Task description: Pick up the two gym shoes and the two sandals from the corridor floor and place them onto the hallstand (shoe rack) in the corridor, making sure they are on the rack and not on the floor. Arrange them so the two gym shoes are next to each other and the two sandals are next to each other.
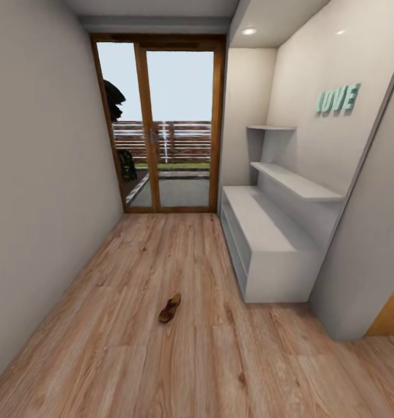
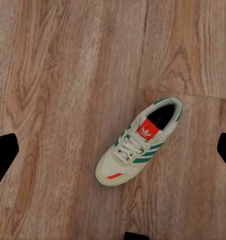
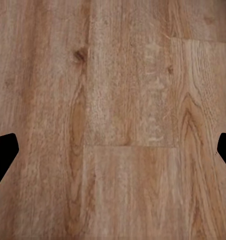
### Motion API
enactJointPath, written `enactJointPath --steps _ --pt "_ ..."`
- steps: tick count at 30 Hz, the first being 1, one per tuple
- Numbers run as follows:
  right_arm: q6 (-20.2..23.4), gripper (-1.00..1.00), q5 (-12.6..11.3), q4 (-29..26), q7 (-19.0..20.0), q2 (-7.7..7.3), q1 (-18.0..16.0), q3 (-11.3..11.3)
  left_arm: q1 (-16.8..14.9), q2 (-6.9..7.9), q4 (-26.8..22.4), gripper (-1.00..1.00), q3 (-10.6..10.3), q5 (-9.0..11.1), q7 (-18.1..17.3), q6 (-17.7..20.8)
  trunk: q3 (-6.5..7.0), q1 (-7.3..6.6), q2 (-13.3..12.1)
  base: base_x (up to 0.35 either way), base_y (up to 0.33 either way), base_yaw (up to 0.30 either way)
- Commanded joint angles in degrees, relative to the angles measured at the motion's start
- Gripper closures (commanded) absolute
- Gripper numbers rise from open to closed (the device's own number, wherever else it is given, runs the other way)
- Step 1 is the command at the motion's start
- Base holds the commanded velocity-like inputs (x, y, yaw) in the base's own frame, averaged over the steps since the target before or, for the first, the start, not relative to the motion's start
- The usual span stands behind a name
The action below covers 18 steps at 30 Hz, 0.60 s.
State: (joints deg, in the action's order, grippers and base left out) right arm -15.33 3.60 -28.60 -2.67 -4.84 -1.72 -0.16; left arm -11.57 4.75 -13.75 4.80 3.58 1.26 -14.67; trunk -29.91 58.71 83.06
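One dark reddish-brown sandal (image 1: pixel 169 308) lies alone on the wood plank corridor floor (image 1: pixel 133 360) in the head view, left of the hallstand's near end. The pale-grey hallstand (image 1: pixel 261 232) stands against the right wall under staggered shelves and teal LOVE letters (image 1: pixel 337 98); its top is bare. In the left wrist view a white gym shoe (image 2: pixel 140 142) with green stripes and a red tongue label rests on the floor, below my open left gripper (image 2: pixel 118 146), whose fingers (image 2: pixel 4 156) stand wide apart and do not touch it. My right gripper (image 3: pixel 115 147) hangs open over bare planks.
A wood-framed glass door (image 1: pixel 162 125) closes the corridor's far end. A plain wall (image 1: pixel 40 191) runs along the left. A grey wall corner (image 1: pixel 360 278) juts out just past the hallstand's near end, with an orange-brown panel (image 1: pixel 391 313) beside it.
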Motion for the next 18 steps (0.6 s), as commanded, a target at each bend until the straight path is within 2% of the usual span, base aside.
enactJointPath --steps 1,6,18 --pt "-0.1 -1.00 0.4 0.0 -0.2 0.00 0.0 0.0 0.0 -0.01 0.0 -1.00 0.0 0.4 0.0 -0.2 -0.06 0.02 0.0 0.245 -0.171 0.016" --pt "-0.1 -1.00 0.4 0.0 -0.2 0.00 0.0 0.0 0.0 -0.01 0.0 -1.00 0.0 0.4 0.0 -0.3 -0.06 0.02 0.0 0.102 -0.072 0.132" --pt "-0.1 -1.00 0.4 0.0 -0.2 0.00 0.0 0.0 0.0 -0.01 0.0 -1.00 0.0 0.5 0.0 -0.4 -0.06 0.02 0.0 0.007 -0.005 0.264"
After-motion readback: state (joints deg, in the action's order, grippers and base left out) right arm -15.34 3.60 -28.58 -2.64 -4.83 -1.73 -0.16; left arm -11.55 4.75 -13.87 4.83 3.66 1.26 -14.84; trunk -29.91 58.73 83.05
